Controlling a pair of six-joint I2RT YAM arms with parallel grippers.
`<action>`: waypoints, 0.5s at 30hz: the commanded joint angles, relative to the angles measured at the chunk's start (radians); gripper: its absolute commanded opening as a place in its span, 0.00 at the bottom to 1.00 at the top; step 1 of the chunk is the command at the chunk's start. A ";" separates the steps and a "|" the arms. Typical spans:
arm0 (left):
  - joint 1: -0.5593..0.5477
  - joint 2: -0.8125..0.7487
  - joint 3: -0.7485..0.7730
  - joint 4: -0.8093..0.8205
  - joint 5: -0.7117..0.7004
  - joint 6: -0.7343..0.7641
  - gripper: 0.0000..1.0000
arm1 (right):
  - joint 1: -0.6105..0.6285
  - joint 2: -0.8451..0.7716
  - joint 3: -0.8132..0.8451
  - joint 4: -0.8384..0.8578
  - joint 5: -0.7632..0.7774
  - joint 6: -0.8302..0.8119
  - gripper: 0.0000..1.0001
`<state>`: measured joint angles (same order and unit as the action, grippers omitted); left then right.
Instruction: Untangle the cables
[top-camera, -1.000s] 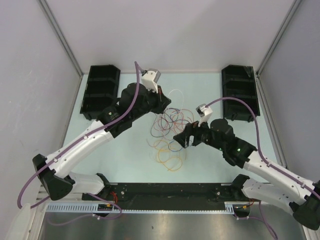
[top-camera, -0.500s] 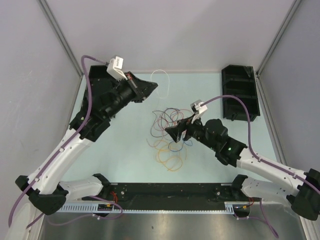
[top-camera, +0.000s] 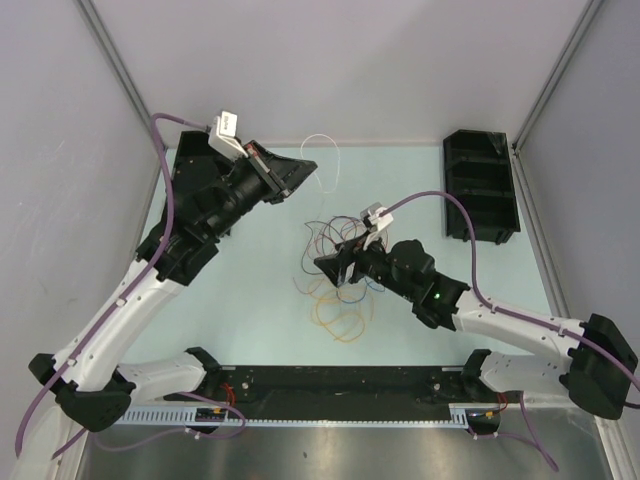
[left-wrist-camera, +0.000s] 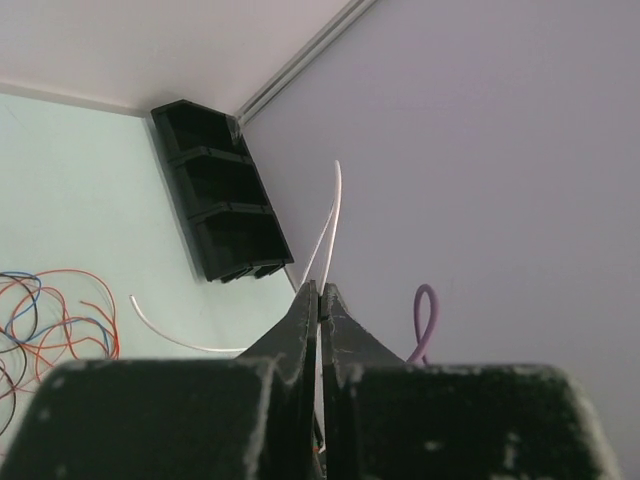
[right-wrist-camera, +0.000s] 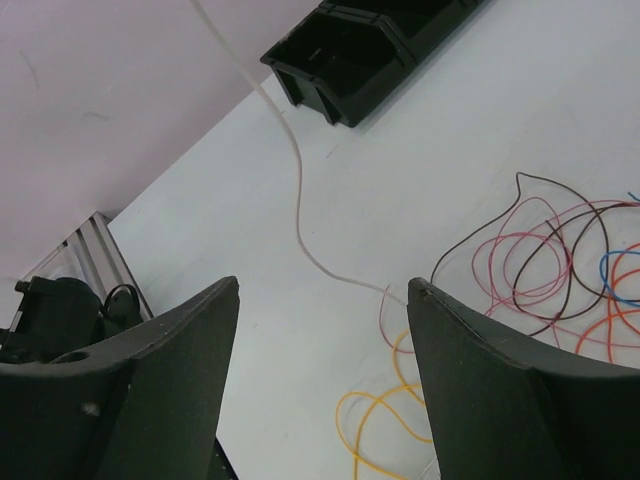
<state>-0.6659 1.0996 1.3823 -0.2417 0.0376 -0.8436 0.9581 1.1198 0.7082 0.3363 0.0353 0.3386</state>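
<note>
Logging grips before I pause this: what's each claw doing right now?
Left claw: closed, pinching the white cable.
Right claw: open, holding nothing.

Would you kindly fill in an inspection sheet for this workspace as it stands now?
Surface: pale green table, no marks or spills seen.
Job's things: wire tangle mid-table, with orange, red, blue and dark loops; white wire lifted away from it.
Clutter: black right bin and left bin at the far corners.
Grippers: left hand shut on the white wire; right hand open over the tangle, holding nothing.
Cables: mauve cables run along the arms.
Surroundings: plain grey walls; nothing else seen.
</note>
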 joint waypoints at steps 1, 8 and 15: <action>0.008 -0.007 -0.002 0.055 0.004 -0.055 0.00 | 0.027 0.038 0.042 0.096 0.003 -0.010 0.72; 0.009 -0.009 -0.014 0.067 -0.005 -0.078 0.00 | 0.054 0.087 0.062 0.116 0.020 -0.009 0.68; 0.011 -0.017 -0.038 0.082 -0.018 -0.091 0.00 | 0.059 0.126 0.082 0.141 0.041 -0.009 0.61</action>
<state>-0.6640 1.0992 1.3552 -0.2016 0.0299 -0.9066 1.0092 1.2320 0.7341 0.4038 0.0433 0.3389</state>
